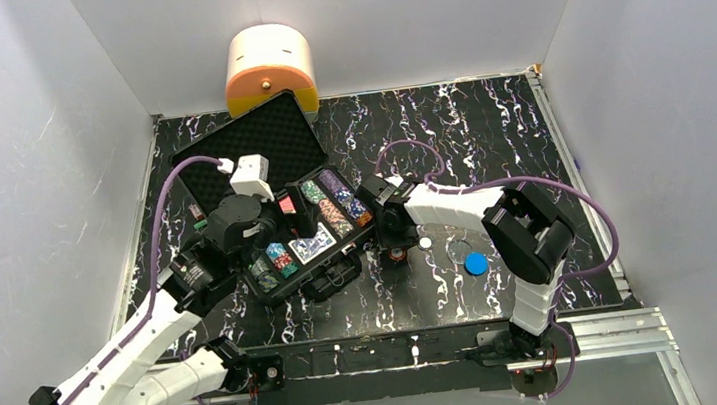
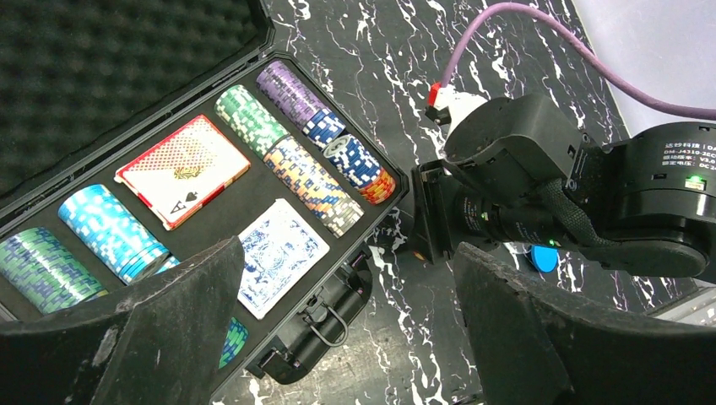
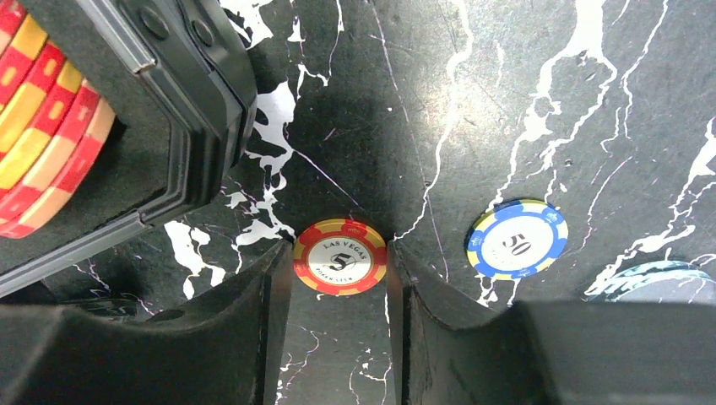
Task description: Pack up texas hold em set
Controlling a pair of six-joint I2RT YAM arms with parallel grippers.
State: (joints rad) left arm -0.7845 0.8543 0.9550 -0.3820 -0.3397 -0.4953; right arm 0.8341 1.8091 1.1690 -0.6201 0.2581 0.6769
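The black briefcase [image 1: 257, 138] lies open with its foam lid tilted back. In its tray sit rows of multicoloured chips [image 2: 308, 177], a red card deck [image 2: 181, 169] and a blue card deck [image 2: 274, 253]. My left gripper [image 2: 348, 249] hangs open over the case's tray, holding nothing. Just right of the case [image 3: 194, 76], my right gripper [image 3: 340, 246] is down at the table, its fingertips pressed against both sides of a flat red-and-yellow "5" chip [image 3: 340, 257]. A blue-and-yellow "10" chip [image 3: 515, 239] lies beside it. A blue disc [image 1: 476, 264] rests further right.
A cream-and-orange rounded container [image 1: 268, 68] stands against the back wall behind the lid. White walls close in the black marbled table [image 1: 489, 139] on three sides. The bluish rim of a round thing [image 3: 663, 274] shows right of the 10 chip.
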